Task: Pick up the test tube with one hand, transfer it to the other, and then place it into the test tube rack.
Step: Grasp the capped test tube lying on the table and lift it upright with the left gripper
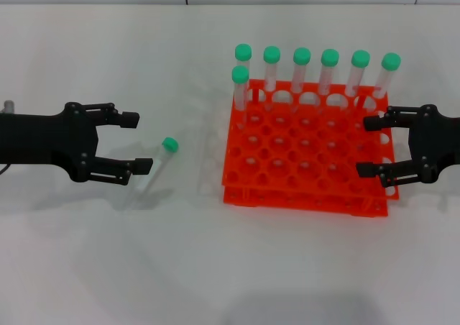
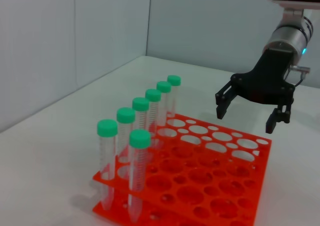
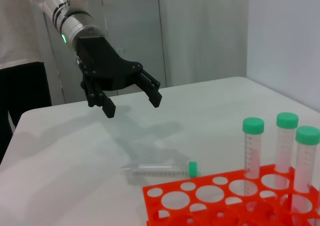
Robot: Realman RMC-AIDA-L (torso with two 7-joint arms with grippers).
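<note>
Lying loose, test tube (image 1: 159, 162), left gripper (image 1: 136, 142) open, no legible writing

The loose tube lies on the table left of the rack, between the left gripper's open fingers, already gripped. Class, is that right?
Not quite. The tube lies left of the rack, but ungripped: the right wrist view shows the open left gripper hovering above the table, clear of it.
</note>
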